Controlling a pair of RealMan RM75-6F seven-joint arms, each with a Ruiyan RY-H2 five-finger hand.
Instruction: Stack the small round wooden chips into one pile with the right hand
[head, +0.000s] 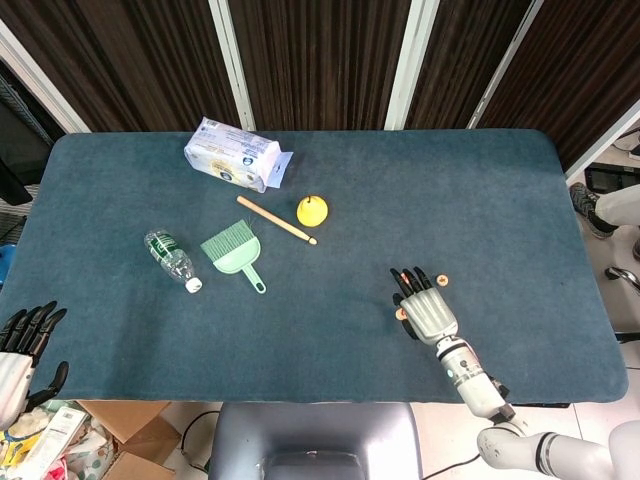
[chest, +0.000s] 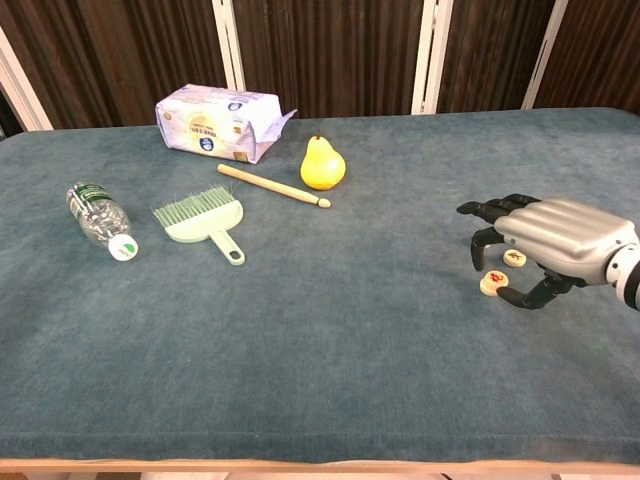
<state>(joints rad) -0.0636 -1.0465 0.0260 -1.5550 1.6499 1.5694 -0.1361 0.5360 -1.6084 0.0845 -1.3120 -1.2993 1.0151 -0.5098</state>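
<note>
My right hand arches over the small round wooden chips near the table's right front. A short pile of chips, red mark on top, sits between its thumb and fingertips; nothing is lifted, and the fingers stand apart. Another chip lies flat under the palm. In the head view the right hand has the pile at its thumb side and a lone chip just right of its fingers. My left hand hangs off the table's front left corner, fingers spread, holding nothing.
On the left half lie a tissue pack, a yellow pear, a wooden stick, a green hand brush and a plastic bottle on its side. The blue cloth table extends well past the right hand.
</note>
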